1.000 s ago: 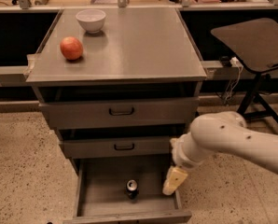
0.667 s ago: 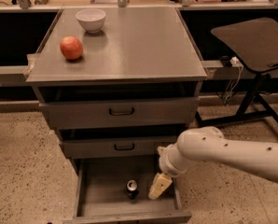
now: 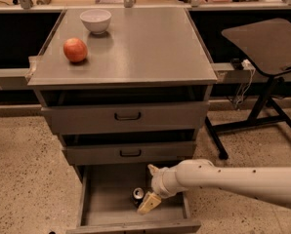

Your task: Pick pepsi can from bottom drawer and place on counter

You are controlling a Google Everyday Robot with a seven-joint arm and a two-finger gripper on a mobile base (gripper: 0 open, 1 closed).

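The pepsi can [image 3: 137, 195] stands upright in the open bottom drawer [image 3: 131, 226], near its middle; I see its silver top and dark side. My gripper [image 3: 150, 186] hangs inside the drawer just right of the can, at the end of the white arm [image 3: 233, 177] that reaches in from the right. Its fingers are open: one cream fingertip [image 3: 149, 204] is right beside the can, the other [image 3: 152, 169] is farther back. It holds nothing. The grey counter [image 3: 135, 48] is the cabinet's top.
A red apple [image 3: 75, 49] and a white bowl [image 3: 95, 20] sit on the counter's left side. The two upper drawers [image 3: 127, 116] with dark handles are shut. A dark side table [image 3: 267, 40] on a stand is to the right.
The arm has swung left and lower into the drawer, bringing the gripper from the drawer's right side to right beside the can. The can has not moved.
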